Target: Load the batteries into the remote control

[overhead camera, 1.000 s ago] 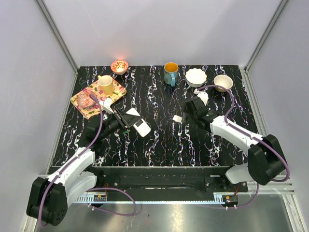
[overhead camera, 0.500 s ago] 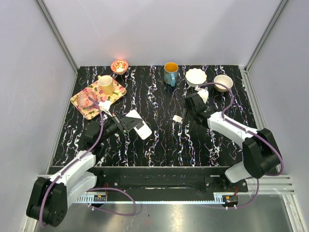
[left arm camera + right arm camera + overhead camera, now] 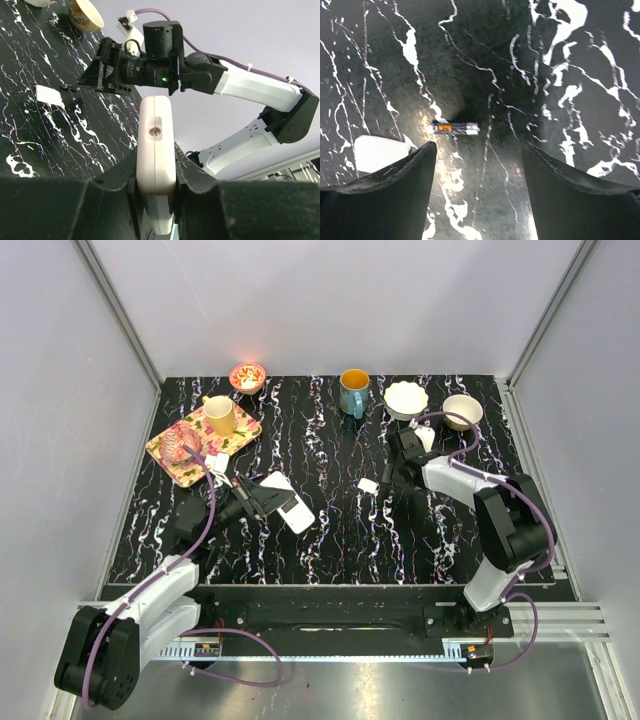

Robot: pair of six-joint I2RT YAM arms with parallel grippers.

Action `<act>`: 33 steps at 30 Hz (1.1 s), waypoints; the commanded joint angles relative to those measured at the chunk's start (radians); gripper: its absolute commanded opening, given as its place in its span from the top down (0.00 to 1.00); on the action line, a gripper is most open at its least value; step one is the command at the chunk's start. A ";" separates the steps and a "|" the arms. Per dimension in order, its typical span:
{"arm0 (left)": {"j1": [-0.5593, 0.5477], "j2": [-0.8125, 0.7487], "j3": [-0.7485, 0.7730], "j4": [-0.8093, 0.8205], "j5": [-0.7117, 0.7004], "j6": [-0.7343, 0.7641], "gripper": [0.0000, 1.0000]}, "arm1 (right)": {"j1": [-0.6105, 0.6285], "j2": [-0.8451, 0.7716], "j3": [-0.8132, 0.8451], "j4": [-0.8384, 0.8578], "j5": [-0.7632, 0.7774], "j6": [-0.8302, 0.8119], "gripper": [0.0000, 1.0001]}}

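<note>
My left gripper (image 3: 258, 502) is shut on the remote control (image 3: 288, 502), a flat white rectangle held edge-on between the jaws in the left wrist view (image 3: 156, 135). A single battery (image 3: 454, 128), dark with an orange mark and a white end, lies flat on the black marbled table. My right gripper (image 3: 479, 150) hovers just short of it, open, with nothing between its fingers. In the top view the right gripper (image 3: 394, 470) is right of centre. A small white flat piece (image 3: 368, 485) lies beside the battery (image 3: 380, 152). No other battery shows.
A patterned tray (image 3: 168, 452) at the back left holds a cream cup (image 3: 221, 415) and a pink glass (image 3: 179, 442). Along the back edge stand a small red bowl (image 3: 247, 376), a blue mug (image 3: 353, 392), a white bowl (image 3: 406, 399) and a tan bowl (image 3: 462, 410).
The right arm has folded in, and its gripper has shifted slightly back and right. The left gripper with the remote has edged a little nearer.
</note>
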 commanded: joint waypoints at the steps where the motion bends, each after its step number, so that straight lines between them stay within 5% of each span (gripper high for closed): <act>1: -0.003 -0.015 0.003 0.078 0.021 -0.005 1.00 | 0.005 0.063 0.108 0.006 -0.028 -0.024 0.23; 7: -0.003 -0.026 0.001 0.063 0.019 0.002 1.00 | 0.006 0.108 0.148 0.000 -0.034 -0.057 0.19; 33: -0.009 -0.028 -0.006 0.053 0.024 -0.001 1.00 | 0.006 0.207 0.156 -0.028 -0.074 -0.058 0.46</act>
